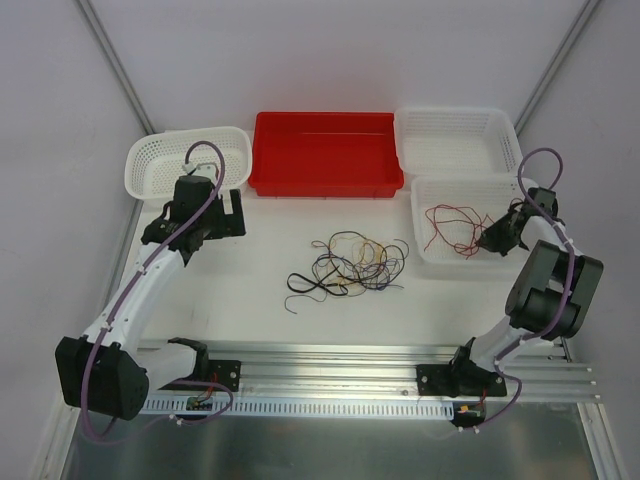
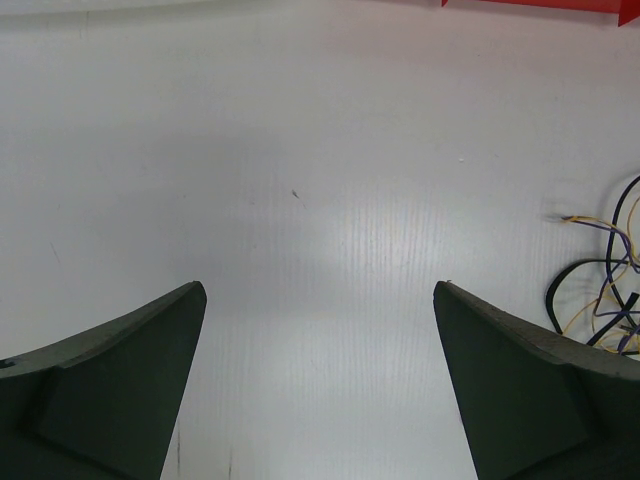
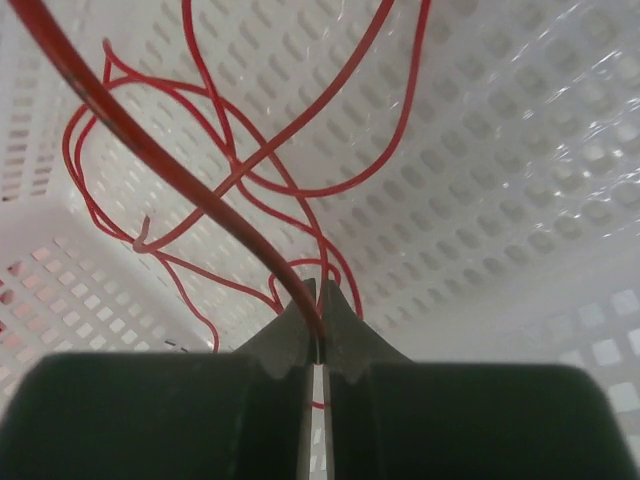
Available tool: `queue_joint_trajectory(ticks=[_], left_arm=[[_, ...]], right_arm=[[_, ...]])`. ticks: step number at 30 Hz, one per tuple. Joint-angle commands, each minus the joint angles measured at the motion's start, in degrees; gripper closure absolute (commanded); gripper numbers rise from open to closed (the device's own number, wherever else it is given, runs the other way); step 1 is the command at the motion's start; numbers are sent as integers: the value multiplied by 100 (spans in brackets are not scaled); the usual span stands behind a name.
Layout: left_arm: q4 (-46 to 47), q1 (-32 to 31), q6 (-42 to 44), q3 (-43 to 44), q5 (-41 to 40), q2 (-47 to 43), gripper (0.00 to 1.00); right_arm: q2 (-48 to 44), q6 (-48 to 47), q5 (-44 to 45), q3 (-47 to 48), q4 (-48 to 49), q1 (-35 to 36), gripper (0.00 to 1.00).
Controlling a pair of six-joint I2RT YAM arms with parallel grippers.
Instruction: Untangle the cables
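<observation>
A tangle of thin black, purple-blue and yellow-tan cables (image 1: 350, 265) lies on the white table in the middle. Part of the tangle (image 2: 605, 290) shows at the right edge of the left wrist view. Red cables (image 1: 452, 226) lie in the near right white basket (image 1: 440, 254). My right gripper (image 1: 494, 240) is over that basket, shut on a red cable (image 3: 160, 150) pinched between its fingertips, with more red loops (image 3: 250, 170) below. My left gripper (image 1: 236, 212) is open and empty above bare table, left of the tangle.
A red tray (image 1: 325, 152) stands at the back centre. A white basket (image 1: 186, 160) stands at the back left, and another white basket (image 1: 455, 132) at the back right. A metal rail (image 1: 340, 380) runs along the near edge.
</observation>
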Motion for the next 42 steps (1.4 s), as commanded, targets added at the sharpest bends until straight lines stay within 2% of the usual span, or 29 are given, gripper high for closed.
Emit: queue_joint_trajectory(ticks=[1,2,3,5,6,7,8,11,13,18,23,28,35,42], left_arm=[[14,61,83,-47,-71,66,1],[5,61,83,-47,-71,75,1],[5,61,83,-38,-62,83,1],[-4,70,74,-38,-62,92,1],[-13,61,83,-29,-62,75,1],[-13,70,74,-29,-62,66,1],[-13,70,83,-29,-62,66,1],[-13,61,65,-29,-35,83,1],[-13,61,65,-29,8,118,1],[-13,61,65,-29,17,154,1],[-13,61,56,-29,44,163,1],[-22,70,56,-29,70,224,1],[-39,70,48,-29,97,294,1],[-48,70,39,-20,176,356,1]], right_arm=[[-65,-210,-55,320,-373,186,96],[-153,-245,33,337,-505,221,93],[-223,-289,139,390,-593,256,80],[-433,-429,516,573,-935,353,66],[-504,-473,639,636,-1032,388,51],[-583,-509,858,697,-1233,441,43],[-689,-570,965,802,-1314,467,31],[-1032,-676,1351,952,-1569,582,14],[-1260,-746,1615,1014,-1753,661,9],[-1708,-817,2108,1058,-1921,705,8],[-2026,-922,2732,1269,-1938,696,11],[-1824,-966,2864,1471,-1938,679,11],[-1683,-817,3022,822,-1508,670,11],[-1165,-773,3119,681,-1183,652,12]])
